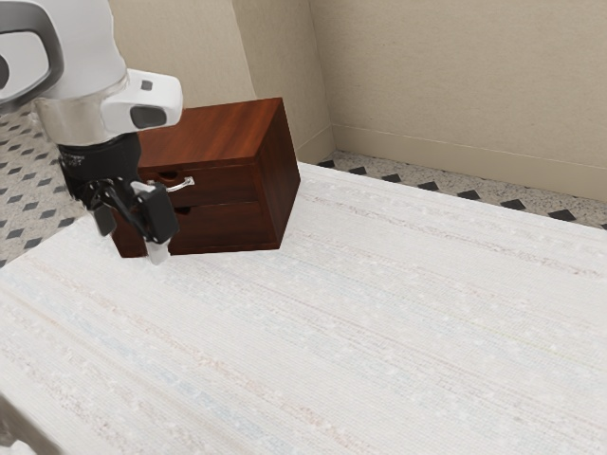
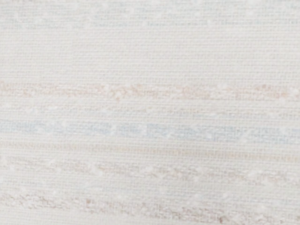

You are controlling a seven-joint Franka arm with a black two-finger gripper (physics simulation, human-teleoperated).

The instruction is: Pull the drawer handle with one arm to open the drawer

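A dark wooden cabinet (image 1: 223,142) with two drawer fronts stands at the back of the table, toward the exterior view's left. The upper drawer (image 1: 223,183) carries a small silver handle (image 1: 178,185) and looks shut, flush with the cabinet's face. My gripper (image 1: 131,237) hangs just in front of the cabinet's left part, pointing down at the table, a little below and left of the handle. Its fingers (image 1: 157,245) stand apart, open, with nothing between them. The wrist view looks straight down on the pale woven tabletop (image 2: 150,112).
The table's woven whitish surface (image 1: 379,313) stretches wide to the exterior view's right and front. Behind the cabinet are a beige wall (image 1: 455,66) and a tiled floor (image 1: 28,190).
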